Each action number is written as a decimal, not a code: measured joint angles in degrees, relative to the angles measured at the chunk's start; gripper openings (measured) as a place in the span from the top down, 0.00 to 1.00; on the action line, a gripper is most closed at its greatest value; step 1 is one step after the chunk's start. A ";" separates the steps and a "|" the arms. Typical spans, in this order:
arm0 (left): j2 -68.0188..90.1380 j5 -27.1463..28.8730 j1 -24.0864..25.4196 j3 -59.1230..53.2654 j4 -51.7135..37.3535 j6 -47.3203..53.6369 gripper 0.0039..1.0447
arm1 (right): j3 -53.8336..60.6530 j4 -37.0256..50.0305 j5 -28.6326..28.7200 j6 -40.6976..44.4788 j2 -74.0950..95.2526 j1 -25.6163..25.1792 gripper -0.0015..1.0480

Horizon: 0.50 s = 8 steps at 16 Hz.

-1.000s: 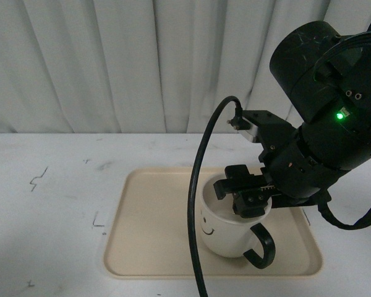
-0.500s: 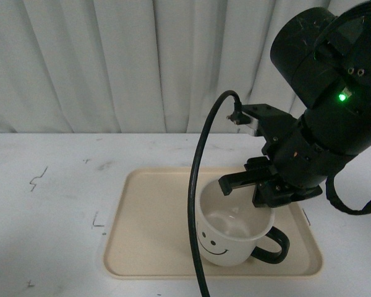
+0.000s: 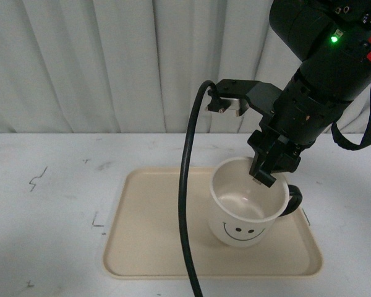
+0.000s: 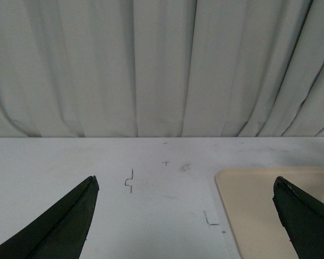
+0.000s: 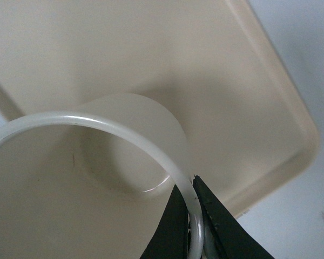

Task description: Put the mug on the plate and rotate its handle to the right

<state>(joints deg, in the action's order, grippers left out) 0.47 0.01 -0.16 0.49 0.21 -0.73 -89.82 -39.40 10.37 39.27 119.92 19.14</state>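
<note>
1. Front view: the mug [image 3: 248, 207] sat within the right half of the plate [image 3: 153, 230], near upright, mouth open toward the camera. I could not tell whether its base was fully down on the plate.
2. The smiley face on the mug's side faced the camera. The handle [image 3: 295, 199] stuck out to the robot's right, partly hidden behind the mug body.
3. The right gripper [image 3: 264, 176] came down from above onto the mug's rim, on the side nearest the handle.
4. Right wrist view: the right gripper's two dark fingers [image 5: 175, 229] were pressed together on the thin white rim of the mug [image 5: 70, 183], one inside the wall and one outside. The pinch was on the rim alone, not the handle.
5. Also in that view, a rounded corner of the plate [image 5: 291, 135] lay beyond the mug, with the white table [image 5: 308, 43] past it.
6. The left gripper [image 4: 184, 182] was spread wide, with nothing between its fingers. It hovered over the table [image 4: 97, 162] with the plate's far left corner [image 4: 248, 199] just inside one finger.
7. A thick black cable [image 3: 185, 204] hung from the right arm and crossed in front of the plate, just left of the mug.
8. A green light [image 3: 334, 39] showed on the right arm's housing. A pale curtain [image 3: 111, 62] closed off the back of the table.
</note>
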 joint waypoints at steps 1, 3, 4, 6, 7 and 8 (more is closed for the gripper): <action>0.00 0.02 0.00 0.00 0.00 0.00 0.06 | -1.88 -2.58 1.97 3.04 0.77 0.44 0.97; 0.00 -0.02 0.00 0.00 -0.02 0.00 0.06 | -5.31 -4.98 2.38 5.75 2.80 1.36 0.97; 0.00 0.02 0.00 0.00 0.00 0.00 0.06 | -6.43 -6.16 2.38 6.10 4.00 1.60 0.97; 0.00 0.00 0.00 0.00 0.00 0.00 0.06 | -7.43 -7.06 2.58 6.05 6.60 1.70 0.97; 0.00 0.02 0.00 0.00 0.00 0.00 0.06 | -8.15 -7.21 2.58 5.95 7.52 1.88 0.97; 0.00 0.00 0.00 0.00 -0.02 0.00 0.06 | -9.01 -7.28 2.56 5.79 8.15 1.90 0.97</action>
<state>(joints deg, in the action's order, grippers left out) 0.47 0.01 -0.16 0.49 0.19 -0.73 -98.83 -46.68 12.93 45.06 128.07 21.04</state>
